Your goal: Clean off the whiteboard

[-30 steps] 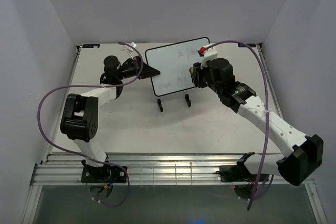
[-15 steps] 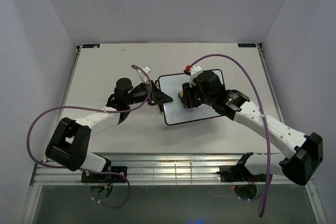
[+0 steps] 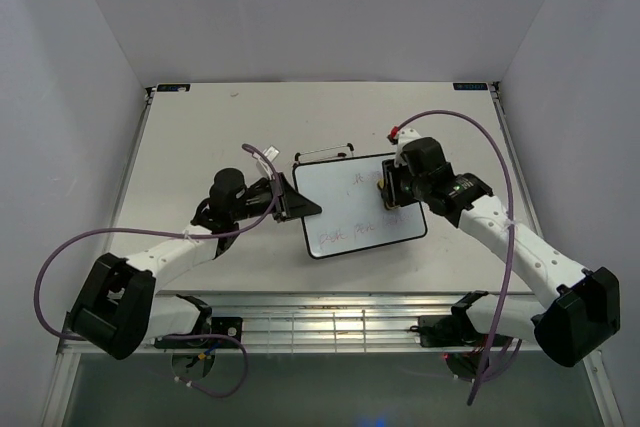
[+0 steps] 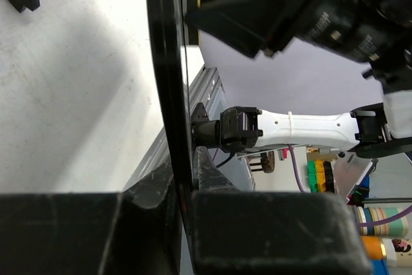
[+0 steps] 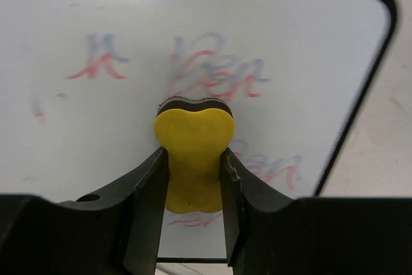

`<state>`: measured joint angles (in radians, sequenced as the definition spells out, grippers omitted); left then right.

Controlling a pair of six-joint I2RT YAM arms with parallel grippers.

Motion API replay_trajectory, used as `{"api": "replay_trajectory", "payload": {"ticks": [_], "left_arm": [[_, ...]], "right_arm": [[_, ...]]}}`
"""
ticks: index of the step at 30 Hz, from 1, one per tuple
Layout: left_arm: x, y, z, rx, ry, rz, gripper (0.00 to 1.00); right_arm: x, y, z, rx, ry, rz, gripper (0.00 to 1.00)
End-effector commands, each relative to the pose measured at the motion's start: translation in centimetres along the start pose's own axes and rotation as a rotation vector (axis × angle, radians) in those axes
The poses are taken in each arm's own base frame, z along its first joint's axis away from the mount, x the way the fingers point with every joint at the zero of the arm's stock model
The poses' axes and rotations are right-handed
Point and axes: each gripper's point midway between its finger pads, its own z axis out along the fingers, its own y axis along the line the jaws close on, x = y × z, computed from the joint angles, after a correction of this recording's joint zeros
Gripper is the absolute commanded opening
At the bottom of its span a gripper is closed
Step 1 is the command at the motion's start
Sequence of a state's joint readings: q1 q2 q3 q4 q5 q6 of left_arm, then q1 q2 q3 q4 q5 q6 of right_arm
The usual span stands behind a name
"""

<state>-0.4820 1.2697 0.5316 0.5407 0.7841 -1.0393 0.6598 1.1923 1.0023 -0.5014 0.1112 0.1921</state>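
The whiteboard point(image 3: 350, 212) is lying tilted over the middle of the surface point(image 3: 200, 127), face turned up and its long axis running from one arm to the other. I am holding it by its left short edge: the left gripper point(image 4: 183, 188) is closed on the black frame there. At the board's right part, the right gripper point(image 5: 193, 159) is squeezing the yellow eraser point(image 5: 193, 136), whose dark end seems to be touching the board's face. Red writing point(image 5: 215, 78) is showing just beyond the eraser and also beside it. From the eraser, most of the writing is lying toward the left-held edge, so I judge the wiping must be going along the long axis, and the right arm is the nearer one for this.
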Motion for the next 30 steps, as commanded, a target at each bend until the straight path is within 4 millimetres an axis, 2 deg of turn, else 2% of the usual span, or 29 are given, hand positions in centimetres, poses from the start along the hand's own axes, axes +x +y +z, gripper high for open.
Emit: {"api": "replay_trajectory", "payload": {"ticks": [1,3,5,9,10,12,13,16,18,20,21,24,25,26,27,28,30], "left_arm": [[0.2,-7.5,-1.9,0.227,0.005,0.161,0.0],[0.7,-7.2,-2.1,0.223,0.016,0.151,0.0],[1.2,-6.9,-2.2,0.223,0.032,0.143,0.0],[1.4,-6.7,-2.0,0.219,0.039,0.142,0.0],[1.5,-6.8,-1.9,0.221,0.042,0.146,0.0],[1.4,-6.9,-1.5,0.223,0.039,0.154,0.0],[1.7,-7.1,-1.3,0.228,0.05,0.156,0.0],[1.8,-7.5,-0.6,0.234,0.055,0.164,0.0],[1.6,-7.6,-0.4,0.234,0.05,0.165,0.0],[1.6,-7.7,-0.5,0.233,0.046,0.169,0.0],[1.6,-7.8,-0.6,0.232,0.038,0.172,0.0],[1.6,-8.0,-0.9,0.234,0.033,0.178,0.0],[1.7,-8.1,-0.9,0.234,0.033,0.178,0.0],[1.7,-8.2,-1.0,0.235,0.032,0.181,0.0],[1.7,-8.4,-1.2,0.238,0.028,0.186,0.0],[1.8,-8.5,-1.2,0.242,0.033,0.19,0.0],[2.0,-8.6,-1.3,0.248,0.044,0.192,0.0]], "right_arm": [[2.5,-4.3,0.2,0.086,0.067,0.026,0.26],[2.8,-4.6,0.5,0.079,0.076,0.028,0.26],[2.7,-4.1,0.8,0.048,0.075,0.029,0.26],[-0.1,0.2,0.7,-0.135,-0.007,0.039,0.26],[-1.0,2.5,0.3,-0.191,-0.031,0.006,0.25],[-2.3,5.2,0.5,-0.244,-0.063,-0.011,0.25],[-2.4,7.7,0.3,-0.296,-0.068,-0.044,0.25],[-3.5,11.2,0.6,-0.354,-0.077,-0.063,0.25],[-3.1,11.4,1.8,-0.335,-0.052,-0.068,0.25],[-2.6,10.2,2.4,-0.269,-0.036,-0.067,0.25],[-2.5,8.7,2.8,-0.206,-0.042,-0.074,0.25],[-0.7,3.8,3.2,-0.101,0.0,-0.018,0.25],[-0.2,1.0,3.4,-0.05,0.009,0.017,0.25],[0.3,-0.4,2.9,-0.028,0.005,0.04,0.25],[2.4,-2.1,3.1,0.005,0.044,0.06,0.25],[3.0,-4.8,3.0,0.064,0.048,0.091,0.25],[4.0,-6.9,2.6,0.105,0.055,0.121,0.25]]}}
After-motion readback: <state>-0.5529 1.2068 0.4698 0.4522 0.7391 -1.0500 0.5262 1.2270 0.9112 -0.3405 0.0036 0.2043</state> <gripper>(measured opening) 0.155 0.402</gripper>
